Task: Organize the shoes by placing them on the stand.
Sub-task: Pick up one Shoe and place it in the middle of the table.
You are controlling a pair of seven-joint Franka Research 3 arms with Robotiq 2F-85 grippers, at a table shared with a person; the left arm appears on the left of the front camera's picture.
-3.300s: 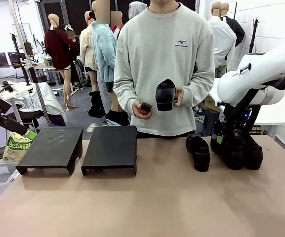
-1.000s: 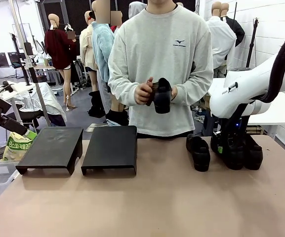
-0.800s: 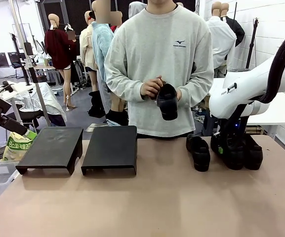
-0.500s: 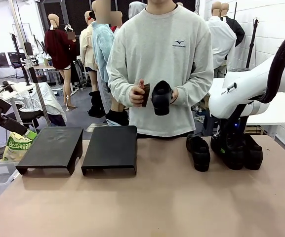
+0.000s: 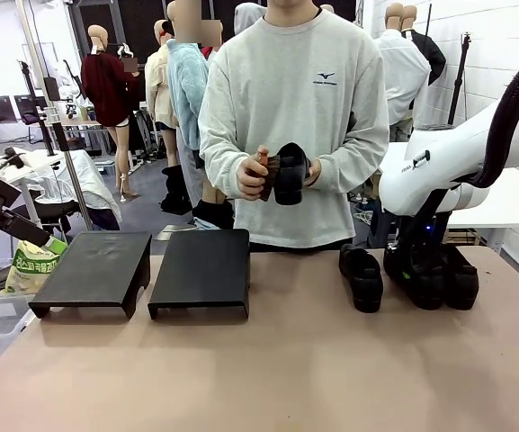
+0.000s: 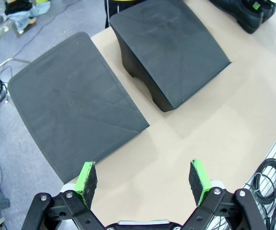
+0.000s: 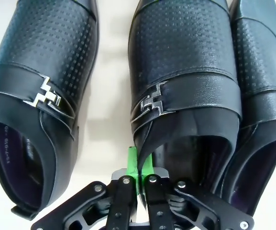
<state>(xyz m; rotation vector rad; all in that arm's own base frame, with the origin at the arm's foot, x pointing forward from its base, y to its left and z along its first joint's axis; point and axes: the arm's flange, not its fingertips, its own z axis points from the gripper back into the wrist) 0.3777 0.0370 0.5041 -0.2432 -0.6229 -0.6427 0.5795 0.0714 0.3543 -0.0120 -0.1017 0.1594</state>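
Three black shoes stand side by side at the table's right. My right gripper point(image 5: 417, 263) reaches down into the middle shoe point(image 5: 424, 281). In the right wrist view the right gripper point(image 7: 138, 164) is shut on the thin side wall of the middle shoe point(image 7: 185, 72), with one shoe point(image 7: 47, 91) to its left and one shoe point(image 7: 264, 72) to its right. Across the table the person holds another black shoe point(image 5: 291, 173) at chest height. Two black sloped stands point(image 5: 93, 268) point(image 5: 203, 266) sit at the left. My left gripper point(image 6: 142, 175) hangs open above the left stand point(image 6: 75, 105).
The person's other hand presses a small dark brown block point(image 5: 264, 171) against the held shoe. A third shoe point(image 5: 361, 277) lies nearest the stands. The right stand point(image 6: 171, 52) leaves bare tabletop point(image 5: 268, 369) in front of it. Bins and a bag sit off the table's left edge.
The person has turned the held shoe and brought the brown block against it. My right gripper has closed on the middle shoe's wall. The left arm has not moved.
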